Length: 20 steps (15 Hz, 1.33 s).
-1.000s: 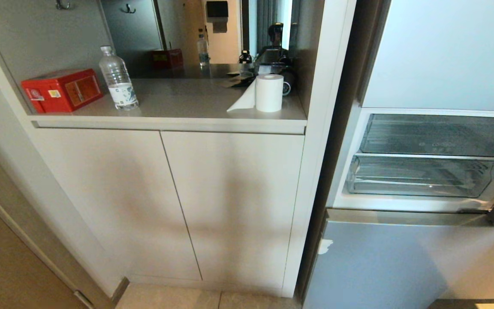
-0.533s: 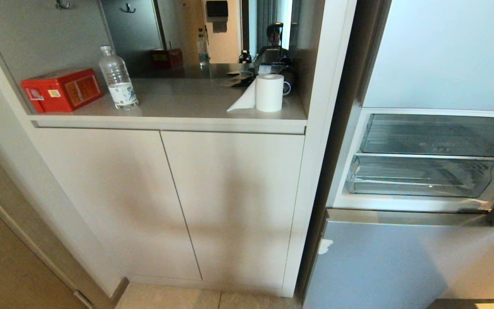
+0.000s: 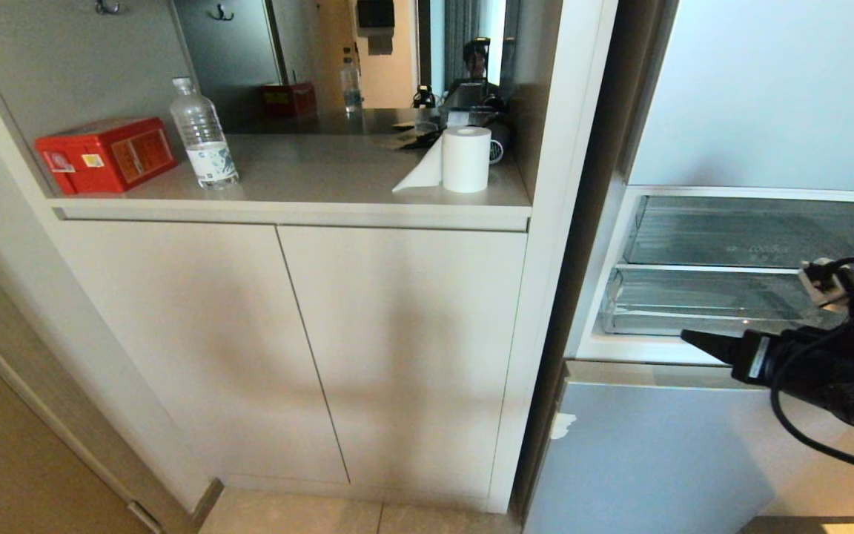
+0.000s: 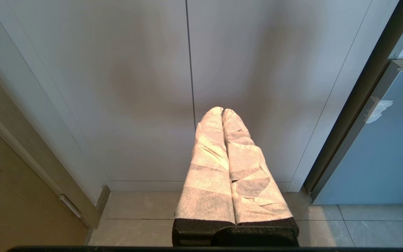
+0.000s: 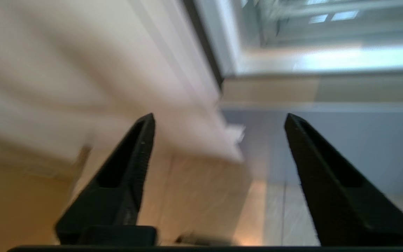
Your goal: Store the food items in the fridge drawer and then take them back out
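The fridge drawer [image 3: 701, 305] is the lower of two clear bins in the open fridge on the right of the head view, and nothing shows inside it. No food items are in view. My right gripper [image 5: 219, 115] stands open and empty, its black fingers wide apart. In the head view the right arm [image 3: 805, 363] reaches in from the right edge, its tip level with the drawer's front lip and pointing left. My left gripper [image 4: 221, 110], its fingers wrapped in white, is shut on nothing and hangs low before the cabinet doors.
An upper clear bin [image 3: 760, 233] sits above the drawer, and a pale blue fridge front [image 3: 657, 460] below it. Left of the fridge, a counter [image 3: 323, 200] over cabinet doors [image 3: 286, 348] holds a red box [image 3: 107, 154], a water bottle [image 3: 203, 137] and a paper roll [image 3: 465, 159].
My right arm has swung up into the head view from the lower right edge and now reaches across the front of the fridge drawer. Nothing else has moved.
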### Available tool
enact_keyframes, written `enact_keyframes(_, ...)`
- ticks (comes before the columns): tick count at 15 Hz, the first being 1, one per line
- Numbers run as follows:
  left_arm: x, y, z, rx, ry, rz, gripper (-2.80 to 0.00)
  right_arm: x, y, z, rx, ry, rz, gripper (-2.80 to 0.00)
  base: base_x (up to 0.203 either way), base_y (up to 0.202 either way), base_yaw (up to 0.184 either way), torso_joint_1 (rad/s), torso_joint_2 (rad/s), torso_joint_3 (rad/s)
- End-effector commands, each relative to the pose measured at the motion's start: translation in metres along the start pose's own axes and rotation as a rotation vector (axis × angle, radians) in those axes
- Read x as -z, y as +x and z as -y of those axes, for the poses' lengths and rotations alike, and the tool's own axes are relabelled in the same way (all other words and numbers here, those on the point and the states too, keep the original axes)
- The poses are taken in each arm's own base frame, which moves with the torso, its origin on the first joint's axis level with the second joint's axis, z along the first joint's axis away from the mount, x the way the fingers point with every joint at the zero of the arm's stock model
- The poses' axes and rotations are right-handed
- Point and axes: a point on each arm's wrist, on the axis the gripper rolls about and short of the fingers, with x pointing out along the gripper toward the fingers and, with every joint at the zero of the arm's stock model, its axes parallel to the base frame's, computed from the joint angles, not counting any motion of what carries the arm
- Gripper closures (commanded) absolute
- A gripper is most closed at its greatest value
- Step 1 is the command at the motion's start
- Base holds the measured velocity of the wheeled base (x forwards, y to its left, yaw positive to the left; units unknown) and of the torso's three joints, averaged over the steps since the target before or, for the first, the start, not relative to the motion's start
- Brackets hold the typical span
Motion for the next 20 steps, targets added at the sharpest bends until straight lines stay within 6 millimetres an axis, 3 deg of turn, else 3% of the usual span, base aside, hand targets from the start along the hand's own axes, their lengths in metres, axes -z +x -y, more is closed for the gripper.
enact_keyframes(1,0.000,0.000,0.000,0.000,0.000,-0.001,0.00,0.027,0.054,0.017,0.046,0.003,-0.078,-2.80,0.000,0.000,0.000,0.000,0.00,0.000)
enact_keyframes(4,0.000,0.000,0.000,0.000,0.000,-0.001,0.00,0.035,0.098,0.028,0.083,-0.040,-0.012,-2.80,0.000,0.000,0.000,0.000,0.00,0.000)
enact_keyframes(9,0.000,0.000,0.000,0.000,0.000,-0.001,0.00,0.042,0.150,0.040,0.073,-0.090,0.115,-2.80,0.000,0.000,0.000,0.000,0.00,0.000)
enact_keyframes(20,0.000,0.000,0.000,0.000,0.000,-0.001,0.00,0.035,0.203,0.047,0.126,-0.134,0.243,-2.80,0.000,0.000,0.000,0.000,0.00,0.000)
